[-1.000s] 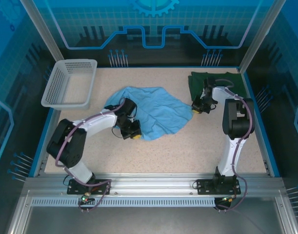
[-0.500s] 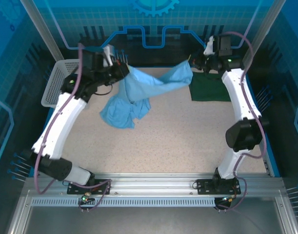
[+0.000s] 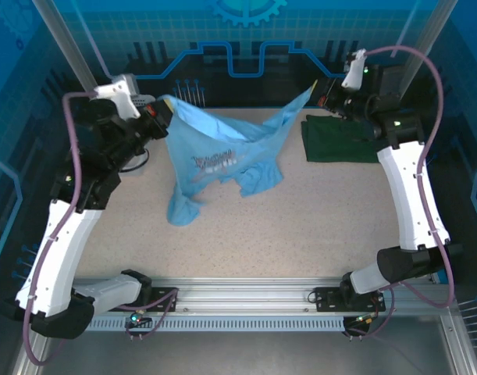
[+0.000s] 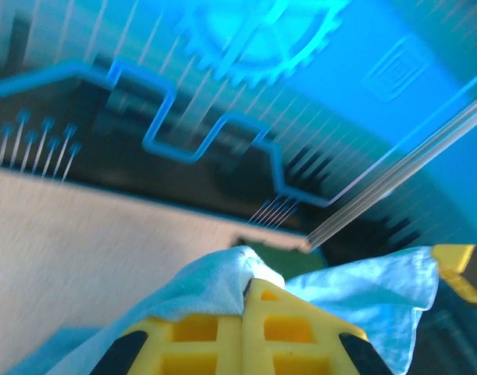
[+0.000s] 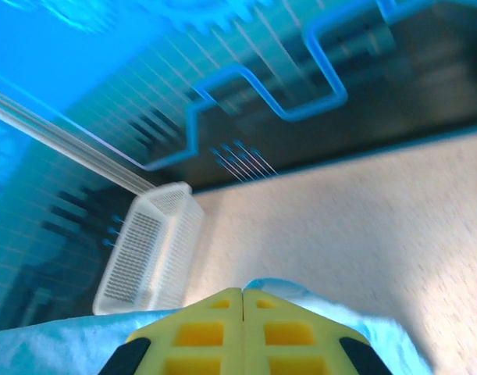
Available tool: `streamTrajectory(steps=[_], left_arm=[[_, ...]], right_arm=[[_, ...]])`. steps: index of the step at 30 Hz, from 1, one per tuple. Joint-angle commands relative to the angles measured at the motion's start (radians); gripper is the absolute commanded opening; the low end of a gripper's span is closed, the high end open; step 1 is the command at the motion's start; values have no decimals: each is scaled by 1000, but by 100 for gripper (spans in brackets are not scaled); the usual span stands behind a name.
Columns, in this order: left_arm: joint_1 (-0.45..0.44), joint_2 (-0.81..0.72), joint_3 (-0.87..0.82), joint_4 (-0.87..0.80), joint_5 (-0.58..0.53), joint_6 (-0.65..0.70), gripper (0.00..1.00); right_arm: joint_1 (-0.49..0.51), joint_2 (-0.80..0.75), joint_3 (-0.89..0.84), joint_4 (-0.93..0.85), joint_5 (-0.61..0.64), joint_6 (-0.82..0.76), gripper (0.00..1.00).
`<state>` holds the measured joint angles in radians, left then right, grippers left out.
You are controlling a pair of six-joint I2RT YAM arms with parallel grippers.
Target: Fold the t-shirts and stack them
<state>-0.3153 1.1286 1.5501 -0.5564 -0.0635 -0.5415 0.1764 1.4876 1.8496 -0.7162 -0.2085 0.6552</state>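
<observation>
Pinching the sky-blue t-shirt [image 3: 215, 152] aloft with left gripper [image 3: 161, 117] and right gripper [image 3: 319, 94], likely needing wider, level tension before lowering flat.

The light sky-blue soft cloth t-shirt [image 3: 222, 152], frame centre, bears greyish printed lettering; the plain dark green cloth t-shirt [image 3: 332, 141] lies upper right; the beige worktop [image 3: 300, 226] is speckled.

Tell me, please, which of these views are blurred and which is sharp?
Top external view: sharp, evenly lit, the blue t-shirt crisp. Left wrist view: backdrop streaked with blur, the left gripper fairly sharp. Right wrist view: milder blur, the basket soft-edged.
</observation>
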Motion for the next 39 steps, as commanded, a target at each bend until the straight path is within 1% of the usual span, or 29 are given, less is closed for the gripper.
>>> streamTrajectory(steps=[1, 2, 4, 6, 7, 9, 10, 12, 15, 17, 18, 19, 20, 22, 24, 25, 27, 28, 29, 31, 32, 33, 34, 36, 37, 38, 39], left_arm=[[20, 9, -167, -68, -21, -114, 0], [30, 17, -209, -82, -7, -149, 0], [48, 54, -270, -76, 40, -175, 0], [71, 144, -278, -68, 90, -176, 0], [81, 199, -255, -68, 116, -169, 0], [111, 361, -122, -77, 208, -163, 0], [117, 427, -35, -81, 241, -153, 0], [115, 549, 198, -101, 277, -123, 0], [111, 678, 603, -170, 293, -91, 0], [93, 694, 796, -168, 321, -80, 0], [65, 671, 849, -143, 316, -49, 0], [36, 637, 864, -118, 303, -10, 0], [-3, 578, 838, -72, 292, 37, 0], [-64, 436, 676, 45, 293, 106, 0], [-95, 277, 432, 138, 289, 141, 0], [-98, 200, 313, 147, 285, 137, 1], [-99, 55, 63, 121, 285, 132, 4], [-104, -9, -44, 107, 296, 135, 6], [-112, -82, -174, 68, 289, 125, 9], [-120, -216, -381, -35, 277, 99, 15], [-120, -290, -478, -100, 236, 85, 19], [-120, -365, -564, -160, 163, 66, 32], [-120, -431, -621, -207, 98, 42, 42], [-115, -547, -683, -275, -24, 0, 50], [-111, -573, -690, -275, -55, -9, 60], [-109, -582, -687, -267, -91, -16, 74], [-105, -570, -673, -259, -123, -19, 76]], right_arm=[[10, -11, -135, -63, 50, 37, 0], [10, -17, -172, -59, 57, 49, 0], [5, -5, -217, -66, 79, 79, 0], [-12, 38, -225, -62, 69, 112, 0], [-22, 73, -214, -53, 56, 127, 0], [-50, 162, -148, -9, -5, 172, 0], [-62, 226, -77, -15, -27, 184, 0], [-68, 356, 160, -82, -53, 177, 0], [-55, 551, 699, -245, -70, 132, 0], [-48, 620, 993, -309, -75, 114, 0], [-45, 624, 1081, -314, -88, 104, 0], [-41, 604, 1116, -313, -95, 92, 0], [-33, 558, 1105, -309, -100, 72, 0], [-3, 421, 975, -276, -106, -12, 0], [45, 238, 711, -201, -67, -89, 0], [68, 100, 481, -112, -39, -112, 0], [79, -115, 96, 28, -16, -75, 0], [74, -192, -50, 59, -24, -55, 0], [74, -252, -210, 64, -29, -48, 0], [77, -356, -428, -2, -34, -21, 0], [85, -407, -549, -22, -46, -18, 0], [96, -452, -645, -67, -28, -20, 0], [100, -488, -719, -113, -6, -10, 0], [99, -580, -885, -143, 3, 32, 0], [92, -611, -930, -159, 15, 66, 9], [78, -639, -962, -171, 22, 93, 19], [58, -655, -964, -180, 36, 111, 32]])
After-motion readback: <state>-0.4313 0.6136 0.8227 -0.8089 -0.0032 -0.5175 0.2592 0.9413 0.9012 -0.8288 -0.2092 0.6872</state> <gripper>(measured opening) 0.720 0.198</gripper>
